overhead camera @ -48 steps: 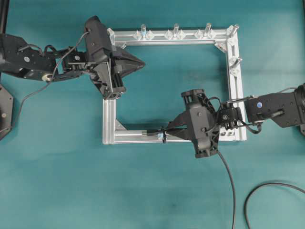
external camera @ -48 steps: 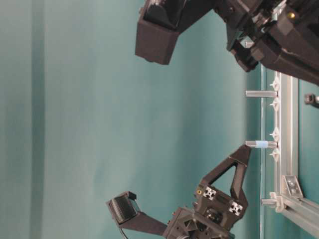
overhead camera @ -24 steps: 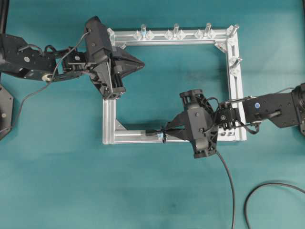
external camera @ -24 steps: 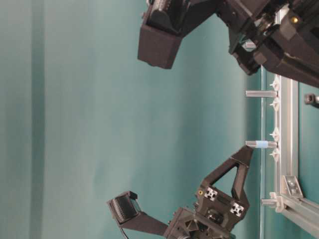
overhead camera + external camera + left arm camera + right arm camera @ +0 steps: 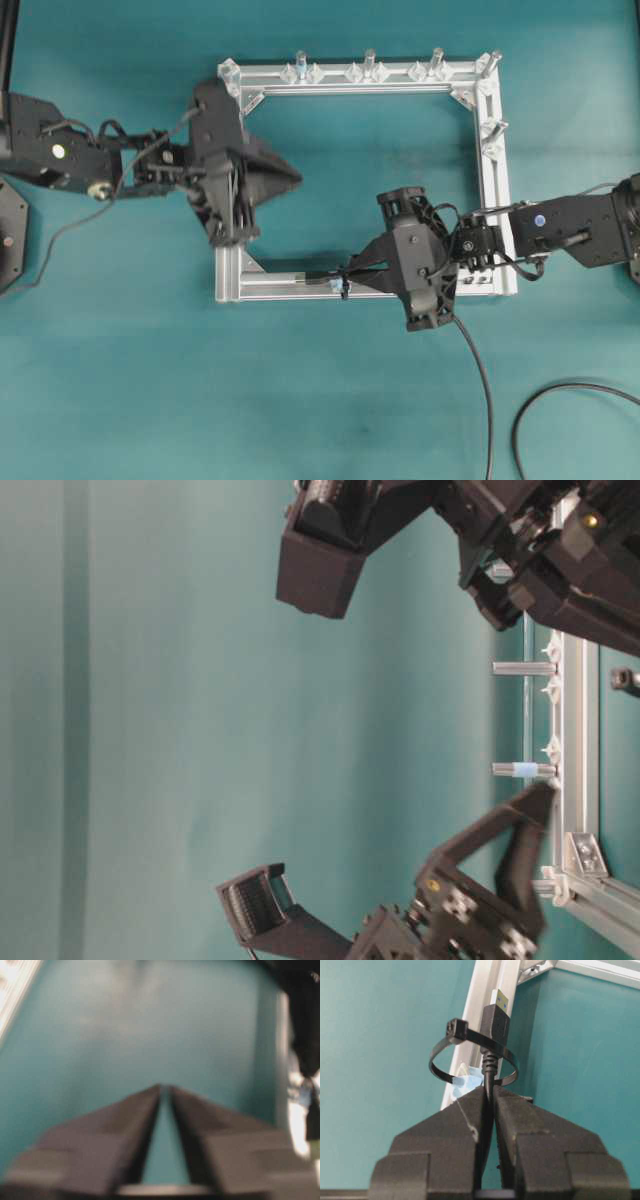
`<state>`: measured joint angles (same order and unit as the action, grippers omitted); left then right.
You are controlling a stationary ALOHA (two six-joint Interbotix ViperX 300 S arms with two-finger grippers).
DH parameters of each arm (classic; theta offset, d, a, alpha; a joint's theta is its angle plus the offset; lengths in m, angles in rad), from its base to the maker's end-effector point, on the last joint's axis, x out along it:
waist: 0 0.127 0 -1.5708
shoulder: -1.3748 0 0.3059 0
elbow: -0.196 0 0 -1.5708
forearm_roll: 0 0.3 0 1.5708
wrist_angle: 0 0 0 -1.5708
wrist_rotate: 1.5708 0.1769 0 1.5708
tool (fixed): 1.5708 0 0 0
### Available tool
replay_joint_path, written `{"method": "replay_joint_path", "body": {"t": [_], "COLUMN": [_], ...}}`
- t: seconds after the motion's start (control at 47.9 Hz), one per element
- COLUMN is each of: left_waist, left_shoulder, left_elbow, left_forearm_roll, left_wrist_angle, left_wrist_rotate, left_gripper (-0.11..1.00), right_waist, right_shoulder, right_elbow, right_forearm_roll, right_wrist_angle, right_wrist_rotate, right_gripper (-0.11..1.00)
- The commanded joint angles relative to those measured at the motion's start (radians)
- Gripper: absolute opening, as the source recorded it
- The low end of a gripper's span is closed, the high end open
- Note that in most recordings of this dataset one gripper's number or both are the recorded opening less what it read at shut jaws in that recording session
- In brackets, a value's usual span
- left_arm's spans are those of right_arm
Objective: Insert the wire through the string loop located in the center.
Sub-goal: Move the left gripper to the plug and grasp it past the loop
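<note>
Wire position: your wire point(image 5: 493, 1025) has its plug already poked through the string loop point(image 5: 470, 1060), which stands on the near bar of the silver frame point(image 5: 280, 288) on the desk point(image 5: 150, 380); the yellowish tip shows beyond the loop in the right wrist view.

Right jaws: your right gripper point(image 5: 488, 1091) is clenched on the wire just behind the plug's ribbed collar.

Left jaws: your left gripper point(image 5: 165, 1091) carries nothing; its jaws show a narrow gap in the blurred left wrist view, so you can call them partly released. It hangs over the frame's left side, well apart from the loop.

Handling, wire: expect it to be light and limp along its length, stiff only at the plug. Take hold close to the plug, as now, or on the plug body past the loop for a pull-through.

Handling, loop: thin and springy by the look of it; it will likely bend or tip if you push the plug against it.

Count: one wire, one string loop, two grippers, one frame, and about six upright pegs point(image 5: 369, 60) along the far and right bars.

Slack: the rest of the wire trails off the desk's near edge in the overhead view.
</note>
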<state>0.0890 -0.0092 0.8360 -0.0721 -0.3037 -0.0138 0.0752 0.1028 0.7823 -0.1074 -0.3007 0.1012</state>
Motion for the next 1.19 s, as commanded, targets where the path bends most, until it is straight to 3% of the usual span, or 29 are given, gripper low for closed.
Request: {"method": "replay_joint_path", "body": {"t": [0.0, 0.125, 0.188, 0.647, 1.169], "left_waist": [-0.038, -0.075, -0.092, -0.201, -0.209], "left_shoulder": [-0.026, -0.026, -0.026, -0.023, -0.006], "left_elbow": [-0.025, -0.040, -0.046, -0.094, -0.089], "left_forearm_roll": [0.005, 0.005, 0.005, 0.005, 0.005], "left_wrist_angle": [0.035, 0.095, 0.118, 0.149, 0.167], "left_wrist_rotate": [-0.002, -0.003, -0.003, -0.006, -0.005], "left_gripper": [0.44, 0.74, 0.83, 0.84, 0.84], "right_waist": [-0.005, -0.005, -0.005, -0.005, -0.006], "right_shoulder": [-0.014, -0.014, -0.014, -0.014, -0.014], "right_elbow": [-0.014, -0.014, -0.014, -0.012, -0.012], "right_forearm_roll": [0.002, 0.002, 0.002, 0.002, 0.002], "right_wrist_angle": [-0.009, -0.009, -0.009, -0.009, -0.011], "right_wrist_rotate": [0.000, 0.000, 0.000, 0.000, -0.002], "right_gripper": [0.07, 0.07, 0.07, 0.07, 0.07]}}
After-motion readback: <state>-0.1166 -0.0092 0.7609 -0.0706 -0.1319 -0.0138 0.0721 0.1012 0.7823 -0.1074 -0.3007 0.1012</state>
